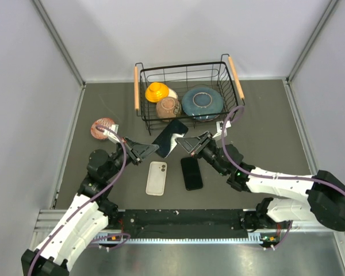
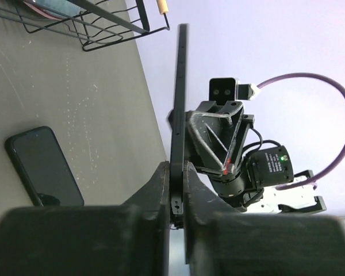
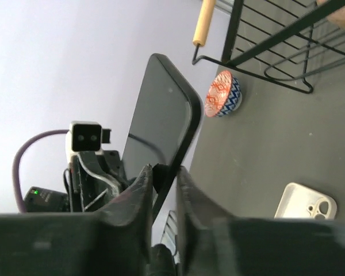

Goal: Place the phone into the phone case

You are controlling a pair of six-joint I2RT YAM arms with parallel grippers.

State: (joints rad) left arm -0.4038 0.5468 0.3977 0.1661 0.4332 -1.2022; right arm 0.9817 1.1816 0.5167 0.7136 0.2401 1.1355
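A dark, glossy phone [image 1: 171, 135] hangs tilted in the air just in front of the basket [image 1: 184, 66]. Farther from the basket, a pale phone case [image 1: 156, 177] lies flat beside a second phone [image 1: 191, 172], black and also flat.

The basket [image 1: 184, 66] sits at the back of the surface [image 1: 264, 132], with two bowls [image 1: 158, 91] in its left side and a plate [image 1: 202, 102] in its right. A small bowl [image 1: 102, 128] lies left of the basket. In front of the basket, the raised phone [image 1: 170, 138] is up between the left end effector [image 1: 152, 150] and the right end effector [image 1: 187, 144]. Nearer still, the phone case [image 1: 156, 177] lies just left of a flat phone [image 1: 191, 173].
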